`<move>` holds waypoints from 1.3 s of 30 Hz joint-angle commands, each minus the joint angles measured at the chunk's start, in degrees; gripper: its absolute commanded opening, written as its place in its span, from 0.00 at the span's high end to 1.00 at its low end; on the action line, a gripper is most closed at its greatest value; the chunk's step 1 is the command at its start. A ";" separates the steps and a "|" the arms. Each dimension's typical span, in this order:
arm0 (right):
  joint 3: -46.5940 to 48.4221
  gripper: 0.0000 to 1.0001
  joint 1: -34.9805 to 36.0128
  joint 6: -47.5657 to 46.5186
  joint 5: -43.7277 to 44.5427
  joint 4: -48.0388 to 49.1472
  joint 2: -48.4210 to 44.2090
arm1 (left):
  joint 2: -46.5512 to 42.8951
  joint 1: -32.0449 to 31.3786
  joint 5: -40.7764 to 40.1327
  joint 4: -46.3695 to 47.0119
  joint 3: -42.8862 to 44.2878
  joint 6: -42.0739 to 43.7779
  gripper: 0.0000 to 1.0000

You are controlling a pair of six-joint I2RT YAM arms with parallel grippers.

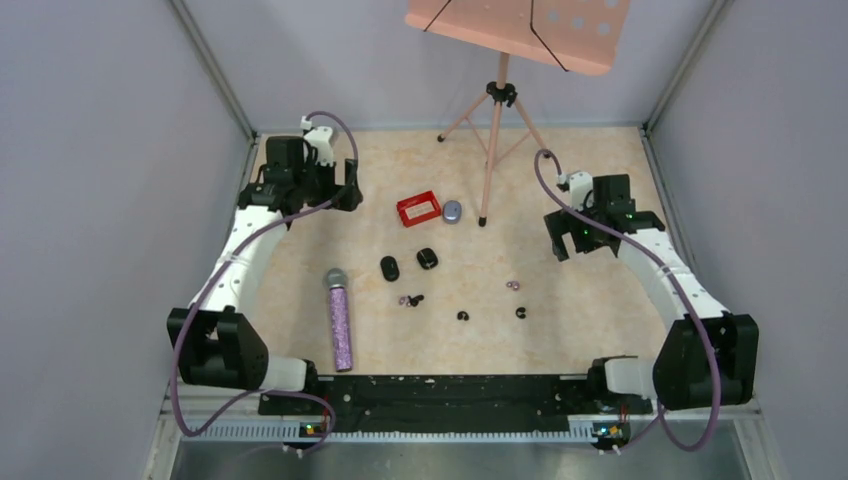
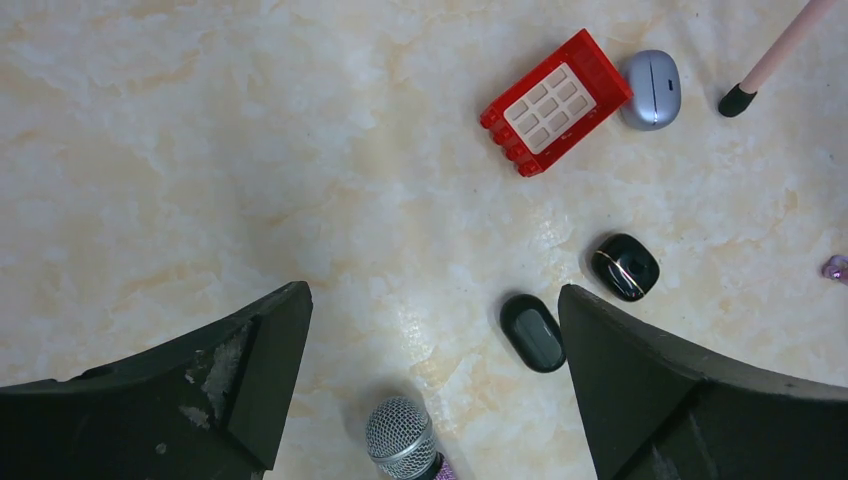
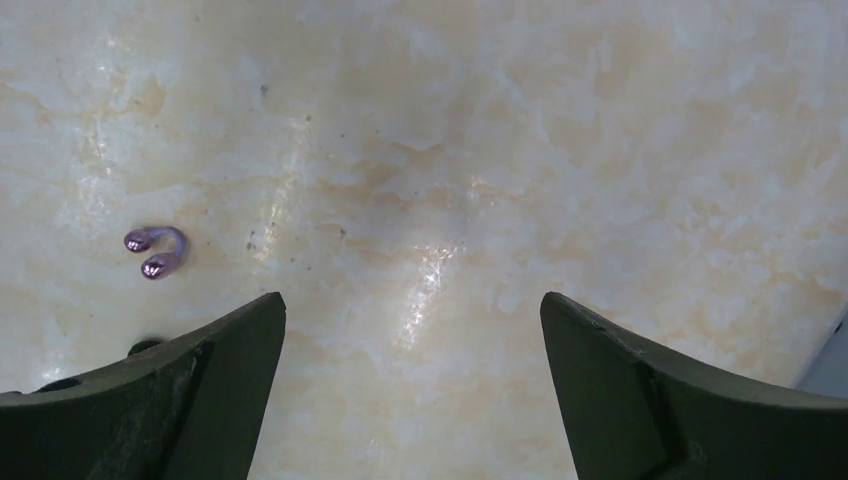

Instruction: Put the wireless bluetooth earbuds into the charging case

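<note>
Wireless bluetooth earbuds: lie scattered on the table between the arms. Pinkish-purple earbud: curls in a C, open ends pointing left in the right wrist view. Black oval case: lies flat, long axis running away from the arm bases. Left gripper, right gripper: gape wide, hold nothing.

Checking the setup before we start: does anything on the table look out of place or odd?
Only the earbuds: they lie loose and scattered across the table, a purple one apart from the black ones. Nothing looks spilled or broken.
</note>
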 commanded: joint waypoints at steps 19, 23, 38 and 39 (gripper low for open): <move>17.67 0.31 13.37 14.17 -16.14 7.77 18.05 | -3.88 0.03 3.47 21.33 -17.84 -27.22 0.14; 20.36 0.36 18.92 15.37 -13.77 10.90 23.21 | -0.68 -0.06 4.84 23.16 -18.13 -28.91 0.19; 45.06 0.33 30.07 21.55 6.87 15.65 45.59 | 1.13 0.03 3.50 19.98 -14.80 -27.15 0.22; 45.85 0.33 30.08 21.05 7.99 15.28 46.65 | 0.55 0.03 3.40 19.91 -15.15 -27.04 0.22</move>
